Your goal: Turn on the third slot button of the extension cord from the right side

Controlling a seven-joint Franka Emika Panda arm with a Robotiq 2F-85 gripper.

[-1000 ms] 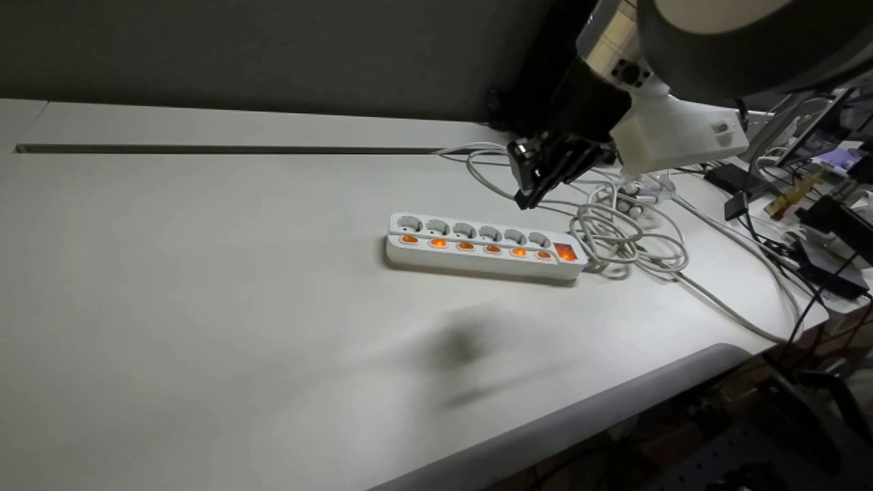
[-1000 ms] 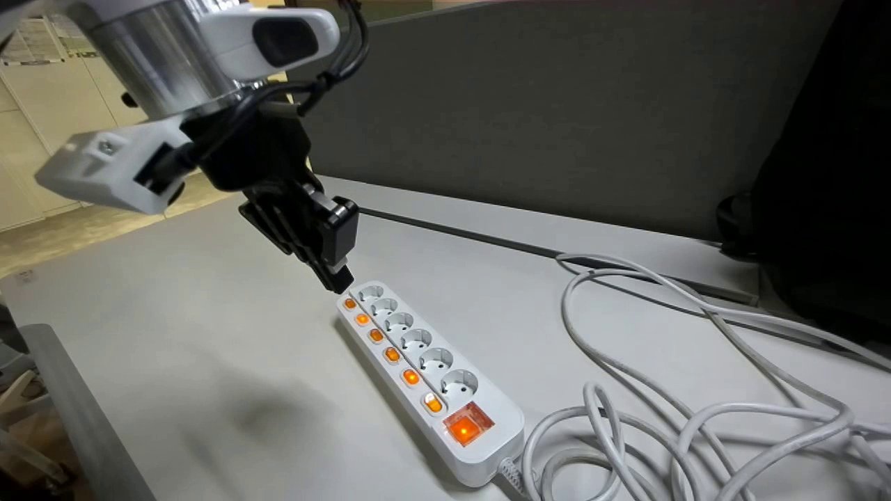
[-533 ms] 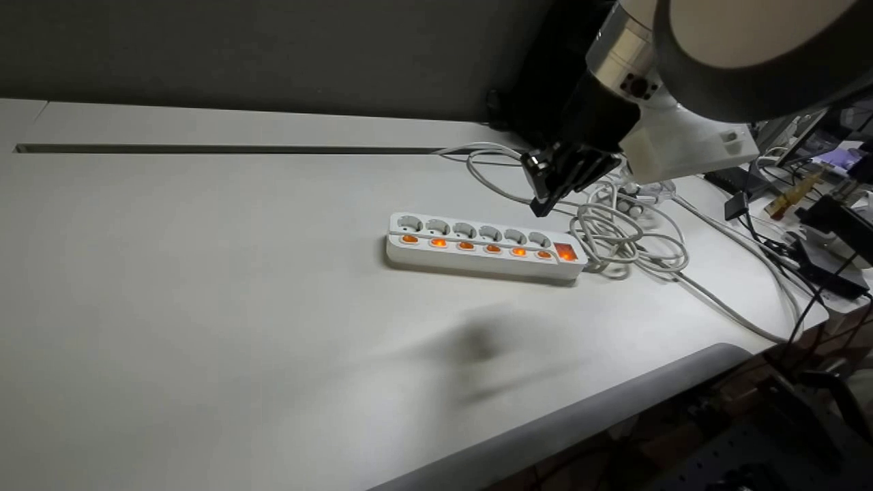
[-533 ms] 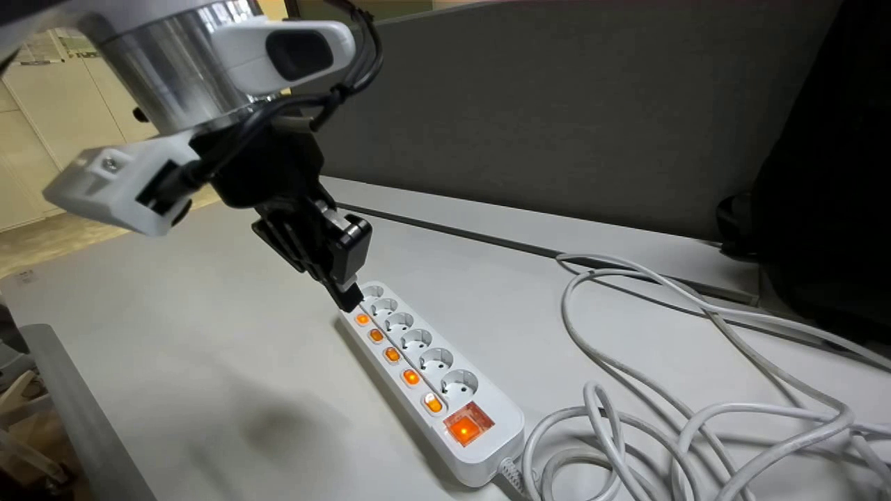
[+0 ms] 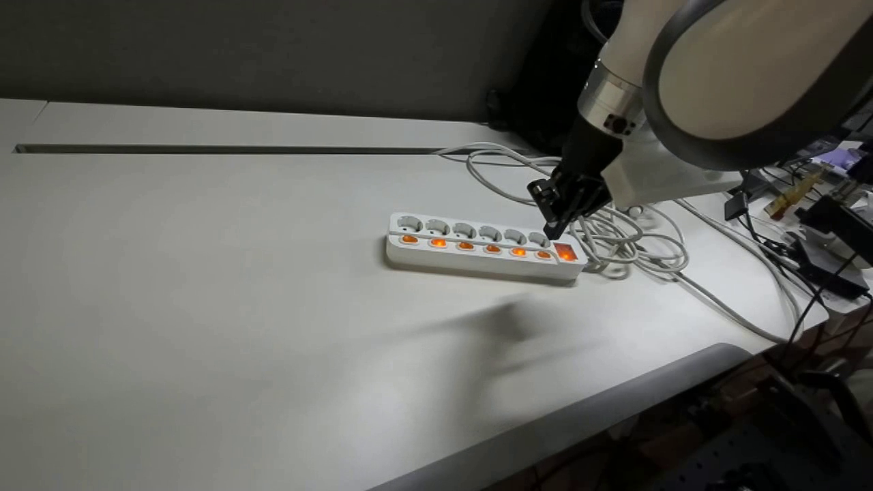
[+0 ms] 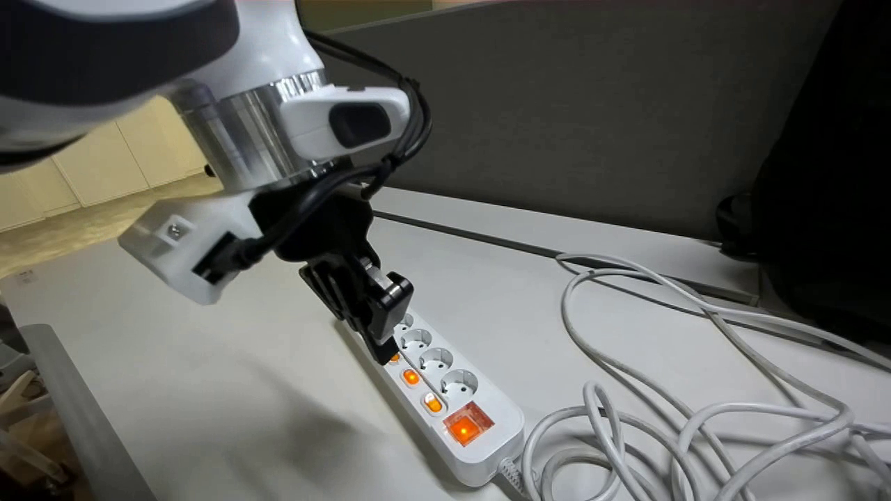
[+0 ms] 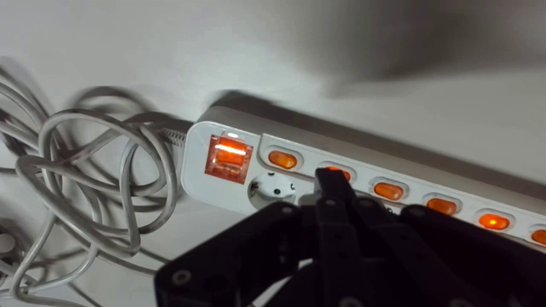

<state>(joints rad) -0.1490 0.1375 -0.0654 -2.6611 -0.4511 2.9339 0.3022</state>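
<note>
Gripper [image 6: 384,353] clenched into one narrow tip, it slants down over the extension cord [image 5: 481,266], the tilted arm [image 6: 250,132] leaning in from overhead; whether tip and cord touch I cannot tell. In the wrist view the tip partly covers a glowing switch [image 7: 346,174], next to the duller third slot button [image 7: 388,191], counted from the big red switch [image 7: 230,154]. White table [image 5: 239,286] beneath, loose white cables [image 7: 98,184] coiled near that end, dark grey partition [image 5: 273,54] behind

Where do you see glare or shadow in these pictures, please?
Wrist view: a white streak of glare on the large orange switch, a dark shadow along the extension cord; both exterior views: a soft-edged shadow, probably from the arm, on the table.
</note>
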